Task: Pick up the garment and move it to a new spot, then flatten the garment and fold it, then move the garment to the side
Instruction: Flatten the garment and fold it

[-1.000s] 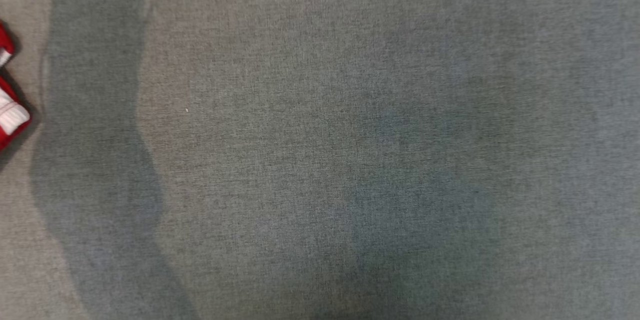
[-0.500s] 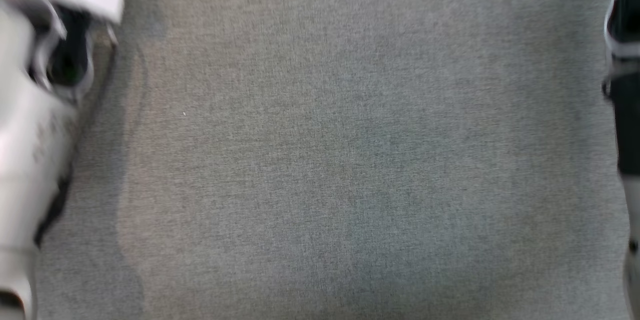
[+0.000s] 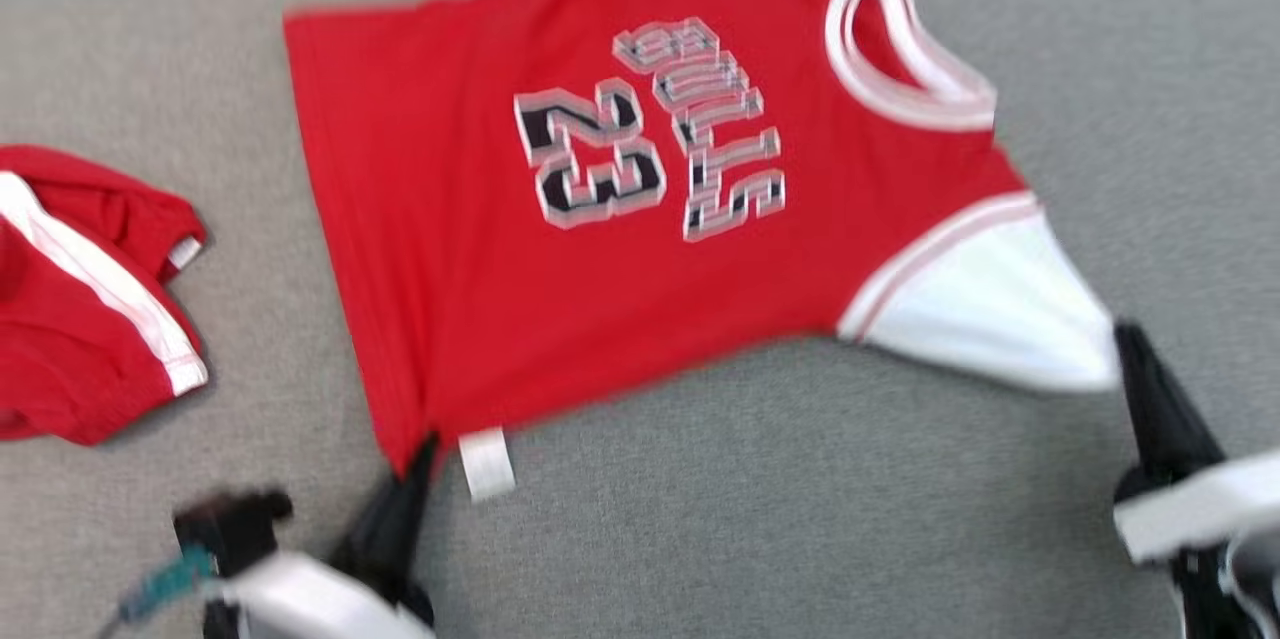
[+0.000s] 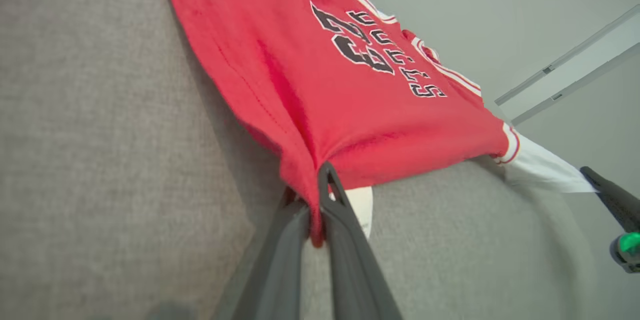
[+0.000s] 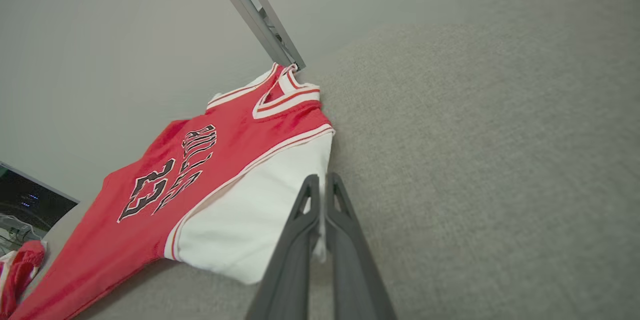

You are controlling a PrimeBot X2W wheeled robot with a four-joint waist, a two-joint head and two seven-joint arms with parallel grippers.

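The garment (image 3: 600, 269) is a red jersey with white trim and "23" printed on its front, spread print-up over the grey fabric surface (image 3: 800, 539). My left gripper (image 3: 425, 449) is shut on the jersey's near hem corner, beside a white tag (image 3: 487, 464). The left wrist view shows red cloth (image 4: 320, 84) bunched between those fingers (image 4: 345, 220). My right gripper (image 3: 1125, 334) is shut on the tip of the white sleeve (image 3: 990, 309). In the right wrist view the sleeve (image 5: 250, 220) runs in between the closed fingers (image 5: 345, 240). The near edge looks pulled taut between both grippers.
A second red piece with a white stripe (image 3: 80, 299) lies crumpled at the left, apart from the jersey; it shows again at the lower left of the right wrist view (image 5: 17, 270). A pale wall with a metal rail (image 5: 260, 14) stands behind the surface.
The head camera has swung: a second ago it showed bare grey fabric, then blurred arms at both edges. Now the jersey and both gripping fingers are in view.
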